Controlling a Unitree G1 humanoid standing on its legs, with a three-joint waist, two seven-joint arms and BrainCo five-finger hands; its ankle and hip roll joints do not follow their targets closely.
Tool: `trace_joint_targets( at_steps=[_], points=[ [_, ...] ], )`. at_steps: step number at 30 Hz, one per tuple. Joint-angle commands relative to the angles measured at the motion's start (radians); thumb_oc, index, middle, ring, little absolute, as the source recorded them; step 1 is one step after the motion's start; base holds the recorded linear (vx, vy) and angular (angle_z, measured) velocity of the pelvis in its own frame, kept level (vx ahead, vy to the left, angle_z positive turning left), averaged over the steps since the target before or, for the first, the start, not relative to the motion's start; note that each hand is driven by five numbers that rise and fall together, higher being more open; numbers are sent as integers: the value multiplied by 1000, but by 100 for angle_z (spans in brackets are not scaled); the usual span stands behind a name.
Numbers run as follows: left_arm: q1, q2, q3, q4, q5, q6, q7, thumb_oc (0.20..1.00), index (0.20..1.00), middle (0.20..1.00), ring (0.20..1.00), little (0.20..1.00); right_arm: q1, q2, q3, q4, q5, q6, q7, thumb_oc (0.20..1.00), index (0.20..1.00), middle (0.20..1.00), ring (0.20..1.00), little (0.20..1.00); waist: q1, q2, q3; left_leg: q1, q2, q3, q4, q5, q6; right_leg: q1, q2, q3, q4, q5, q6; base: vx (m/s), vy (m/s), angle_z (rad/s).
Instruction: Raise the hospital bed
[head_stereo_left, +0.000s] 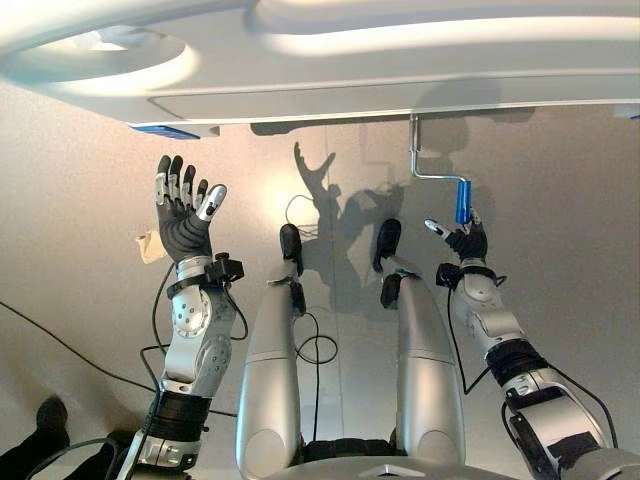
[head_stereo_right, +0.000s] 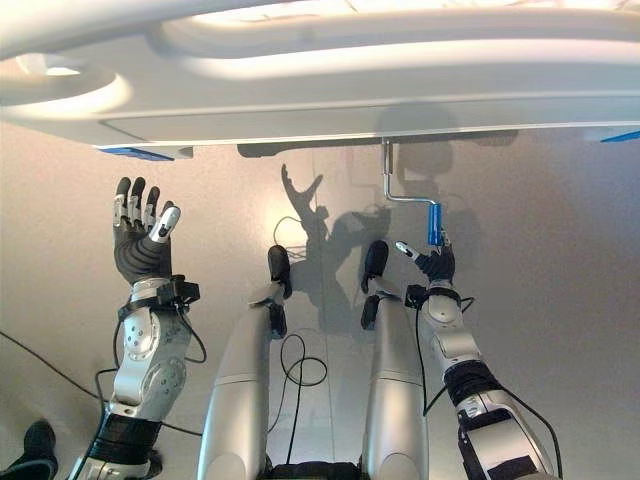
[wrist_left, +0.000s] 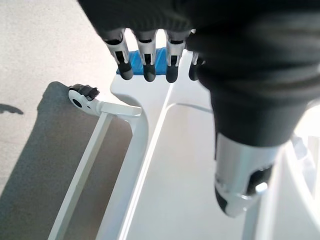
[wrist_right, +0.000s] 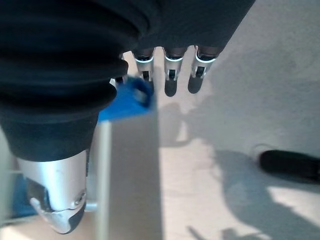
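Bed: white plastic hospital bed footboard (head_stereo_left: 330, 70) spans the view's top, long axis side to side.
Crank: silver metal crank (head_stereo_left: 425, 165) with blue grip (head_stereo_left: 463, 202) hangs down.
Right hand (head_stereo_left: 466, 240): fingers straight, touching the grip.
Left hand (head_stereo_left: 184, 215): raised, spread wide, holding nothing.

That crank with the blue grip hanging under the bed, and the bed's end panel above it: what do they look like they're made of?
The crank rod looks like bare polished metal: thin, silver, with bright glints. Its blue grip seems to be plastic or rubber, with a solid matte colour. The bed's end panel looks like moulded plastic: smooth, white, with rounded contours and soft sheen. The right hand reaches the grip.
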Motion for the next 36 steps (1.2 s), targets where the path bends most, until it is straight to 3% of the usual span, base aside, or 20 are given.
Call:
trace_joint_targets(
  at_steps=[1,2,4,5,6,11,12,13,16,17,18,24,25,27,28,29,32,34,35,36],
  points=[
    [54,16,39,-87,17,-35,16,1000,1000,1000,1000,1000,40,-36,-32,-81,-44,-32,-32,1000,1000,1000,1000,1000,9,-6,-23,-32,-12,-12,-78,63,-12,15,-24,19,-21,50,100,0,0,0],
    [53,19,43,-90,19,-34,19,1000,1000,1000,1000,1000,43,-36,-41,-109,-54,-31,-41,1000,1000,1000,1000,1000,9,-6,-23,-55,-10,-6,-83,94,-4,-7,-24,15,-28,79,91,0,0,0],
    [59,20,41,-95,20,-31,22,1000,1000,1000,1000,1000,46,-34,-41,-112,-55,-30,-45,1000,1000,1000,1000,1000,9,-6,-23,-36,-11,-12,-75,62,-11,9,-24,20,-15,50,99,0,0,0],
    [57,19,45,-99,22,-29,25,1000,1000,1000,1000,1000,40,-33,-47,-127,-64,-27,-54,1000,1000,1000,1000,1000,9,-5,-23,-58,-10,-6,-80,93,-3,-10,-25,14,-25,80,92,0,0,0],
    [61,19,43,-97,21,-29,25,1000,1000,1000,1000,1000,44,-32,-45,-126,-64,-26,-54,1000,1000,1000,1000,1000,8,-5,-23,-39,-10,-12,-72,62,-11,8,-25,19,-13,51,100,0,0,0],
    [73,16,51,-106,24,-26,25,1000,1000,1000,1000,1000,55,-37,-63,-171,-92,-21,-68,1000,1000,1000,1000,1000,7,-5,-23,-40,-11,-13,-71,60,-9,6,-25,19,-12,51,100,3,2,0],
    [70,17,51,-111,27,-27,27,1000,1000,1000,1000,1000,54,-38,-70,-184,-103,-20,-76,1000,1000,1000,1000,1000,7,-4,-23,-61,-11,-8,-75,90,-1,-12,-26,14,-22,81,93,0,0,0],
    [73,17,50,-109,27,-26,27,1000,1000,1000,1000,1000,58,-38,-69,-182,-103,-20,-76,1000,1000,1000,1000,1000,7,-5,-23,-42,-12,-14,-68,59,-9,5,-26,19,-10,52,101,-60,15,-1],
    [72,19,49,-110,28,-28,27,1000,1000,1000,1000,1000,47,-42,-72,-179,-121,-14,-85,1000,1000,1000,1000,1000,9,-5,-23,-44,-13,-14,-66,58,-7,3,-25,23,-10,55,103,24,0,0],
    [67,21,47,-116,28,-27,26,1000,1000,1000,1000,1000,28,-45,-69,-168,-127,-5,-88,1000,1000,1000,1000,1000,10,-3,-23,-64,-13,-9,-71,89,0,-15,-26,19,-21,85,95,0,0,0],
    [70,21,45,-114,27,-27,26,1000,1000,1000,1000,1000,31,-45,-68,-167,-127,-5,-88,1000,1000,1000,1000,1000,10,-3,-23,-45,-14,-15,-64,57,-7,1,-26,24,-9,56,103,0,0,0],
    [67,21,26,-134,23,-28,21,1000,1000,1000,1000,1000,-65,-60,-48,-62,-139,28,-96,1000,1000,1000,1000,1000,24,3,-23,-49,-17,-14,-62,56,-6,-4,-26,21,-4,57,103,-1,4,0],
    [59,23,20,-139,14,-27,19,1000,1000,1000,1000,1000,-120,-70,-30,2,-137,50,-94,1000,1000,1000,1000,1000,31,7,-23,-70,-16,-9,-65,86,3,-23,-28,14,-11,85,94,0,0,0],
    [61,23,13,-139,9,-23,19,1000,1000,1000,1000,1000,-158,-72,-18,61,-126,59,-95,1000,1000,1000,1000,1000,36,9,-23,-53,-18,-15,-55,55,-4,-11,-28,20,5,56,101,0,0,0],
    [56,23,13,-143,5,-24,17,1000,1000,1000,1000,1000,-187,-77,-11,105,-114,61,-90,1000,1000,1000,1000,1000,39,10,-23,-74,-17,-11,-62,85,3,-29,-29,15,-6,85,92,3,10,-4],
    [59,23,12,-141,4,-24,17,1000,1000,1000,1000,1000,-186,-76,-9,109,-113,60,-89,1000,1000,1000,1000,1000,38,10,-23,-55,-18,-16,-55,54,-4,-12,-28,20,6,56,101,-65,11,-3],
    [53,26,7,-153,-3,-24,16,1000,1000,1000,1000,1000,-239,-81,11,193,-77,66,-73,1000,1000,1000,1000,1000,43,11,-23,-79,-18,-14,-63,88,1,-31,-28,12,-6,86,90,2,7,3],
    [58,27,3,-151,-7,-24,17,1000,1000,1000,1000,1000,-260,-83,21,242,-56,66,-63,1000,1000,1000,1000,1000,44,9,-23,-61,-20,-19,-60,58,-6,-15,-28,15,5,57,98,36,0,1],
    [56,29,6,-154,-8,-23,15,1000,1000,1000,1000,1000,-270,-89,24,256,-53,67,-58,1000,1000,1000,1000,1000,45,9,-23,-80,-19,-14,-70,90,2,-32,-28,10,-8,86,90,0,0,0],
    [62,29,6,-153,-7,-23,16,1000,1000,1000,1000,1000,-269,-88,29,264,-47,67,-54,1000,1000,1000,1000,1000,45,8,-23,-59,-20,-19,-64,58,-5,-15,-27,15,4,56,97,0,0,0]
  ],
)
